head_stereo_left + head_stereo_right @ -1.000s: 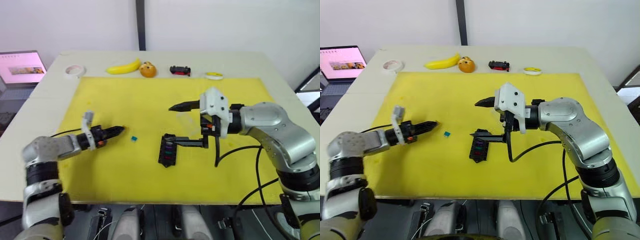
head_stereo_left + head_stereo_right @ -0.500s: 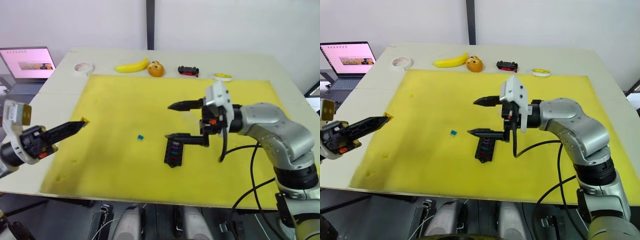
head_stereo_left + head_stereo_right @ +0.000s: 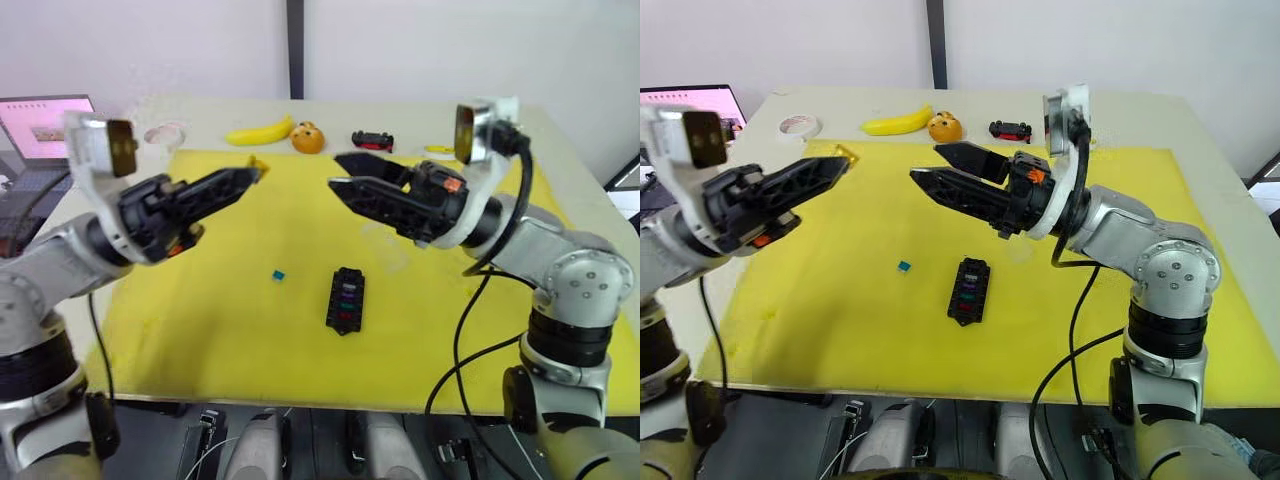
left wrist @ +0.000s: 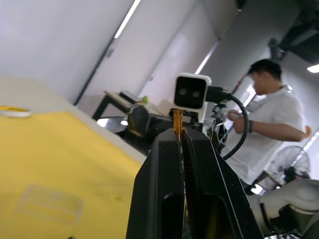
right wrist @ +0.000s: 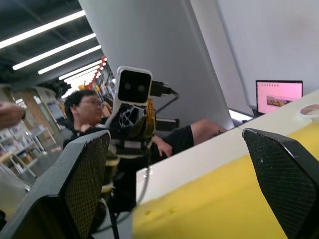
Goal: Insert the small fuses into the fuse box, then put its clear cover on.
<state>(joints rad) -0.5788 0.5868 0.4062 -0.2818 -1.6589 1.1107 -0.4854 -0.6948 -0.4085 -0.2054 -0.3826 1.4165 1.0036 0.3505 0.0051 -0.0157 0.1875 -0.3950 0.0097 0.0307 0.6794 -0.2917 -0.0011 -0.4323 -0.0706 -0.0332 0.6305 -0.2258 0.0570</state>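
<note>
- Fuse box (image 3: 969,291): black, flat on the yellow mat (image 3: 1140,300), well inside every mat edge, open mat on all sides; coloured fuses seated in its slots.
- Teal fuse (image 3: 904,267): loose, just left of the fuse box.
- Left gripper (image 3: 843,155): raised above and left of the fuse box, fingers pinched on an amber fuse (image 4: 177,119).
- Right gripper (image 3: 923,165): raised above the fuse box, fingers spread, empty.
- Clear cover (image 3: 385,240): faint outline beyond the fuse box, hard to make out.
- Table (image 3: 1120,115): pale.

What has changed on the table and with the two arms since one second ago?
Both arms rose from the mat and now point toward each other. The left end effector, which had swung out toward the mat's left edge, is shut on a small amber fuse. The right end effector, open, left the fuse box. The fuse box, the teal fuse, banana and toy car stayed.
</note>
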